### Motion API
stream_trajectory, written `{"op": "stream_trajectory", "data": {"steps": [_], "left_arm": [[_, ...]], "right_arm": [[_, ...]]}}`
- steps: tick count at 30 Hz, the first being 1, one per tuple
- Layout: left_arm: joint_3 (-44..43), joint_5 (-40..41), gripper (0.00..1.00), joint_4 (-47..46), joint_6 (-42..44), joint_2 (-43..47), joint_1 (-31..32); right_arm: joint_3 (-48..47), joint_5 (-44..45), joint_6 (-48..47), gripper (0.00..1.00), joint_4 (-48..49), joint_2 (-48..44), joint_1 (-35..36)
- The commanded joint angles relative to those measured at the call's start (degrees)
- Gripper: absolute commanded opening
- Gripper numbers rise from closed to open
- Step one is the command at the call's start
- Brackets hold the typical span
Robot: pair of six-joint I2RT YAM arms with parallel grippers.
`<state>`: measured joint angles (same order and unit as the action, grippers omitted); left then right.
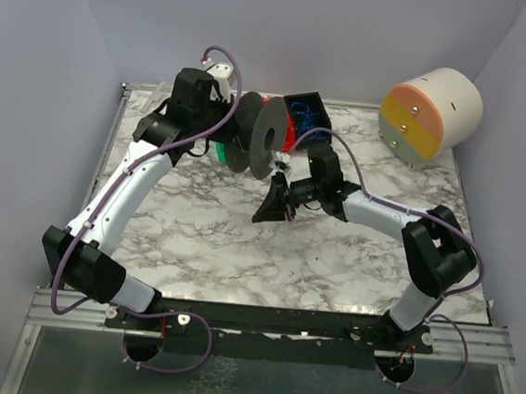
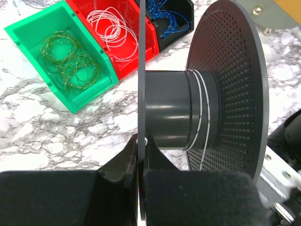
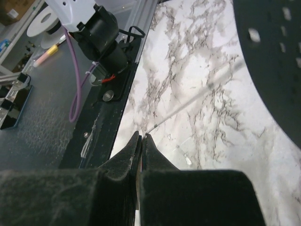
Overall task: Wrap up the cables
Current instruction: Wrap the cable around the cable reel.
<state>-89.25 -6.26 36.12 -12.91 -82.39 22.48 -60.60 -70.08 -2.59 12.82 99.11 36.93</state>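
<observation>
Two grippers: both were mine, and both were clamped on something.
Left gripper [image 2: 141, 143]: my fingers pinched the thin near flange of the spool [image 2: 169, 110] at its upper rim, one finger on each face of the disc.
Right gripper [image 3: 141, 136]: my fingertips were pressed together on the end of a whitish cable [image 3: 188, 106], over the table [image 3: 207, 42] and just beside the spool.
Cable in my right grip: it ran in a straight, taut line from my fingertips up towards the spool's dark flange. Its far end was too blurred to follow.
Cable on the spool: a few whitish turns lay around the grey hub, close to the perforated far flange, and one strand dropped down across that flange.
Spool: dark grey, with its axle level and both flanges standing upright.
Bins: three open bins sat side by side on the marble beyond the spool.
Green bin [image 2: 94, 94]: it held green cables [image 2: 70, 61] in small loose coils.
Red bin [image 2: 134, 63]: it held whitish coils [image 2: 110, 30], loose and overlapping.
Black bin [image 2: 186, 12]: it held blue cables [image 2: 164, 19], partly hidden behind the near flange.
Far right corner: a cream cylinder [image 1: 431, 115] lay on its side, its round face in coloured bands, well apart from both of my grippers.
</observation>
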Motion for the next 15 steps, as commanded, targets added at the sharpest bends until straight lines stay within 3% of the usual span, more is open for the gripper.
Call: {"op": "stream_trajectory", "data": {"steps": [1, 8, 15], "left_arm": [[-2.15, -9.29, 0.0, -6.12, -2.91, 2.85, -2.8], [-2.85, -18.38, 0.0, -7.01, -2.88, 5.81, -3.23], [-6.47, -20.15, 0.0, -6.26, -3.49, 5.81, -3.27]], "right_arm": [[5.11, 0.04, 7.54, 0.0, 8.07, -1.53, -2.23], [10.89, 14.04, 12.46, 0.0, 16.11, -5.74, -6.51], [11.04, 23.32, 12.7, 0.01, 15.58, -5.69, -11.82]]}}
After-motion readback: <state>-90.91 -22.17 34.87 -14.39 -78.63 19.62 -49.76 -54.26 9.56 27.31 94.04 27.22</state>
